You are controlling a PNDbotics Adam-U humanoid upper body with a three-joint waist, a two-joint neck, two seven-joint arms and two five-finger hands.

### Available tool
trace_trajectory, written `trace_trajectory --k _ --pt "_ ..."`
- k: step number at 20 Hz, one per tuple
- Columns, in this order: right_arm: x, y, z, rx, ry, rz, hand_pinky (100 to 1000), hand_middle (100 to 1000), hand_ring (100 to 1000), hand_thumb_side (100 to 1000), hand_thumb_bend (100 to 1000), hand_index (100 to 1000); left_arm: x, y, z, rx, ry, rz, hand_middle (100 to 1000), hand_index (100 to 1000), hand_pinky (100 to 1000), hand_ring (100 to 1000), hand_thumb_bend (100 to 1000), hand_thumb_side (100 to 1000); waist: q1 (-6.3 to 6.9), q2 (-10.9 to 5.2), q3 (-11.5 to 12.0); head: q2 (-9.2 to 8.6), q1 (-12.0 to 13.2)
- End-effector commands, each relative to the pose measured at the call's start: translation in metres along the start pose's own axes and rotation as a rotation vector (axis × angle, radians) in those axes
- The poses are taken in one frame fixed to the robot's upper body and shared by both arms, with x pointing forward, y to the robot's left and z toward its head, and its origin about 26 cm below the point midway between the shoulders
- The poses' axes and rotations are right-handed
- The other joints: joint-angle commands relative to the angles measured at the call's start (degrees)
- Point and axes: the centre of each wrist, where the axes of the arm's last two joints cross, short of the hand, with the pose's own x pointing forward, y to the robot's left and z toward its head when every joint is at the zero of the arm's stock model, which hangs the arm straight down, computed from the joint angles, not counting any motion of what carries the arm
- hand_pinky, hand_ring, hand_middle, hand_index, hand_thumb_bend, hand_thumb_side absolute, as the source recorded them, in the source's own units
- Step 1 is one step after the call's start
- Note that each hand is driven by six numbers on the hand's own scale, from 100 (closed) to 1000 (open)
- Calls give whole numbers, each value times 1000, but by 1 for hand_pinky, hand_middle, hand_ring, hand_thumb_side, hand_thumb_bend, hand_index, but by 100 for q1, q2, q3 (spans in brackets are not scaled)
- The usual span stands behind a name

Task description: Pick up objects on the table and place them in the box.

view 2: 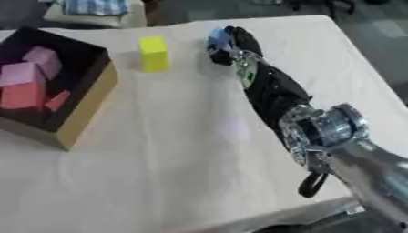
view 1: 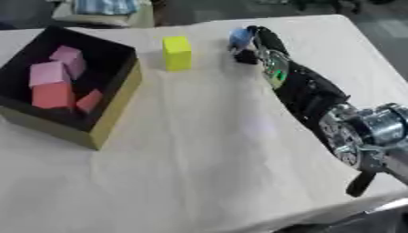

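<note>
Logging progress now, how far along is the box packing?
Partly done. Four pink and red blocks already lie in the box. The right hand is curled round a blue object at the table's far side, not yet lifted clear as far as I can tell. The yellow block still stands on the table, untouched.

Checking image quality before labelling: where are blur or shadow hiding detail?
Left eye view: the blue object at the right robot hand is soft-edged, its shape unclear; the box interior is dark. Right eye view: the yellow block stays readable.
</note>
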Motion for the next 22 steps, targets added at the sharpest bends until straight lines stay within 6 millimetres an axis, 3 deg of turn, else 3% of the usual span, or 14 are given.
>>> trace_trajectory --k 1,4,9,11,18,22 --pt "0 -10 -3 -36 -2 -9 779 769 801 484 121 873 7 4 -4 -1 -29 -17 666 879 849 690 100 701 97 -17 9 -12 -18" --pt "-1 -10 -3 -69 -5 -10 756 710 768 412 100 823 7 4 -4 0 -28 -16 666 879 849 690 100 701 99 -18 12 -7 -31" --pt "1 -12 -4 -174 -21 -13 702 551 677 146 100 686 7 3 -5 0 -29 -14 666 878 849 690 100 702 97 -24 1 -7 -46" --pt "3 -14 -5 -220 -35 -19 684 499 645 100 100 646 7 3 -5 1 -29 -14 666 878 850 691 100 702 94 -29 -5 -9 -54" --pt "18 -28 -9 -306 -119 -49 673 455 618 100 100 610 8 3 -5 3 -32 -12 666 878 850 693 100 701 72 -64 -32 -24 -74" --pt "42 -48 -14 -324 -241 -54 675 456 618 100 100 614 8 3 -5 5 -34 -13 666 878 850 694 100 700 56 -91 -63 -42 -82"
